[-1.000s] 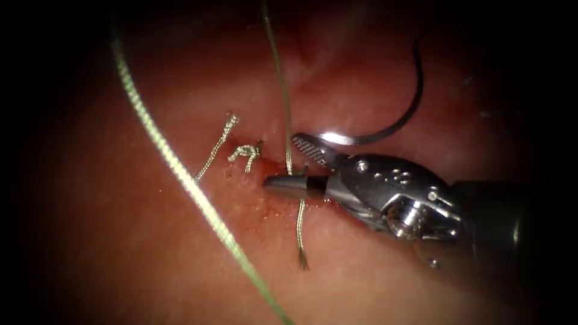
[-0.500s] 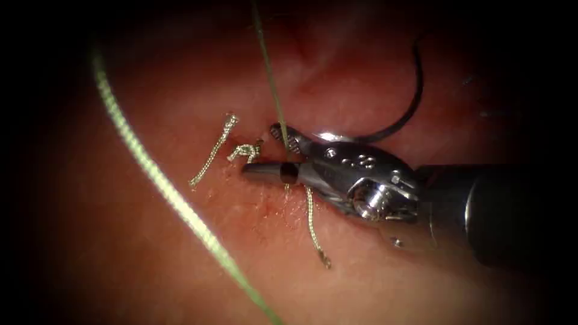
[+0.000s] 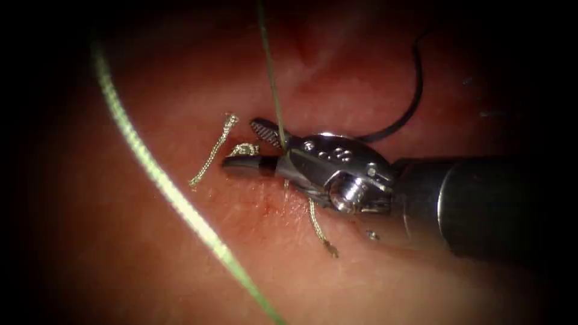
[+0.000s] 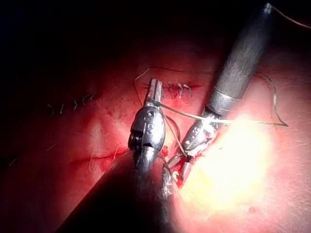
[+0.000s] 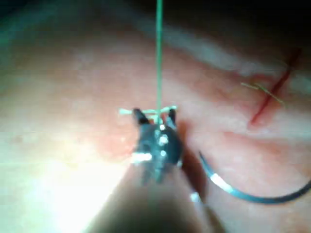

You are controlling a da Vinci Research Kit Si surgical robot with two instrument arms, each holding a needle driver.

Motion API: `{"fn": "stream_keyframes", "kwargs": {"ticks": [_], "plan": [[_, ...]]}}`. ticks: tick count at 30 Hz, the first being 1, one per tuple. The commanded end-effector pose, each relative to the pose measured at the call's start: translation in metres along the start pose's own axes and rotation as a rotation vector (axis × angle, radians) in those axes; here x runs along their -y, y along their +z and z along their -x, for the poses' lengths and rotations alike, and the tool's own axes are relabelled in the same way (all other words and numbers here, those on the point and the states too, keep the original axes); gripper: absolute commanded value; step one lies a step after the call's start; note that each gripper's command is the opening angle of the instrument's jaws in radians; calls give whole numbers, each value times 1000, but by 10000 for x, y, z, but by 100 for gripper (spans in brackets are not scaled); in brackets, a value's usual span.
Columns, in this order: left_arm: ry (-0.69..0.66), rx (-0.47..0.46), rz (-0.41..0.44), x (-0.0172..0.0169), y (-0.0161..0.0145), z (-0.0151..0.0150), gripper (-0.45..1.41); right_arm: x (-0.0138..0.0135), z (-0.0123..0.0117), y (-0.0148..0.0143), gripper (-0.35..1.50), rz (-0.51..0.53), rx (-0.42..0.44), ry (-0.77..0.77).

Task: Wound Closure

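Note:
My right tool (image 3: 247, 145) comes in from the right, its jaws open astride the thin thread (image 3: 271, 78) that rises taut from the stitch. The knot (image 3: 244, 149) sits just beside the lower jaw, with a cut end (image 3: 211, 153) to its left and a frayed tail (image 3: 319, 232) below the tool. Nothing holds the curved needle (image 3: 409, 102), which lies flat on the tissue (image 3: 150, 253) behind the tool. The right wrist view shows the same open jaws (image 5: 155, 115) around the thread, with the needle (image 5: 233, 191) beside them. In the left wrist view my left tool (image 4: 154, 86) is shut on the thread (image 4: 182, 113).
A thick, near strand of thread (image 3: 162, 180) sweeps across the left of the endoscope view. Finished stitches (image 4: 177, 90) and older ones (image 4: 68, 104) mark the tissue in the left wrist view. Red fluid (image 3: 265, 207) stains the tissue below the knot.
The right tool has slid left along the tissue toward the knot, jaws still open around the rising thread. The frayed tail has swung to the right under it.

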Motion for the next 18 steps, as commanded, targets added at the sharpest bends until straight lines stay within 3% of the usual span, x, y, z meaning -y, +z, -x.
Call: {"fn": "stream_keyframes", "kwargs": {"ticks": [1, 11, 14, 17, 18], "plan": [[3, -3, -1, 3, 6, 4, -45, 1, 0, 11, 140, -3, -2, -3], [3, -5, 1, 2, 7, 4, -45, 4, -3, 17, 125, -27, -7, -8], [3, -5, 1, 2, 7, 3, -45, 3, -3, 17, 113, -28, -10, -9], [3, -9, 5, 1, 8, 2, -45, 2, -4, 16, 52, -41, -10, -11], [3, -9, 5, 1, 9, 2, -45, 1, -5, 15, 17, -46, -9, -11]]}}
